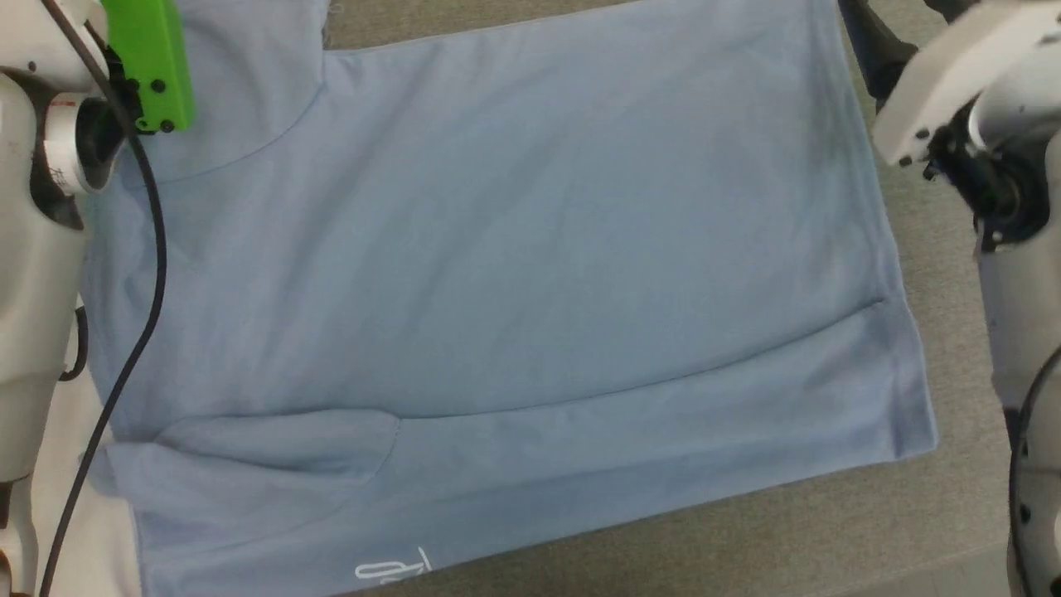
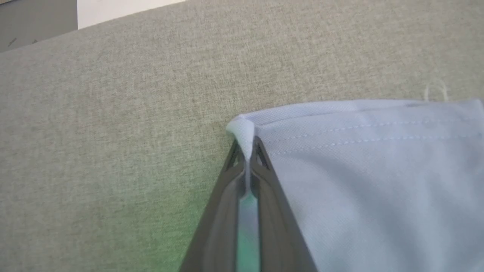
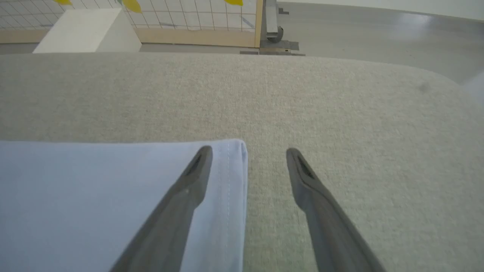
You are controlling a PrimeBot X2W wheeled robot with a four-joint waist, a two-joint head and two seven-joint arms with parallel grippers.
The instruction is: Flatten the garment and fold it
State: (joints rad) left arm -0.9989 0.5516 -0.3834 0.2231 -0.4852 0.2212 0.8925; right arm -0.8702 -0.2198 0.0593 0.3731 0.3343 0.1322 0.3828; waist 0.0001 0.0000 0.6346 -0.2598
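Note:
The garment [image 1: 497, 249], a light blue shirt, lies spread flat across a grey-beige fabric surface, its near long edge folded over and a small white script logo [image 1: 394, 568] at the bottom. In the left wrist view my left gripper [image 2: 247, 151] is shut on a stitched corner of the garment [image 2: 359, 170], a pinch of cloth bunched between the tips. In the right wrist view my right gripper [image 3: 247, 153] stands open over another hemmed corner of the garment [image 3: 113, 189]: one finger above the cloth, the other above the bare surface.
The grey-beige padded surface [image 1: 912, 514] extends past the shirt on the right and front. My pale left arm with a green part [image 1: 153, 58] and cable stands at the left, my right arm [image 1: 995, 166] at the right. Beyond the surface are floor and a white box [image 3: 87, 30].

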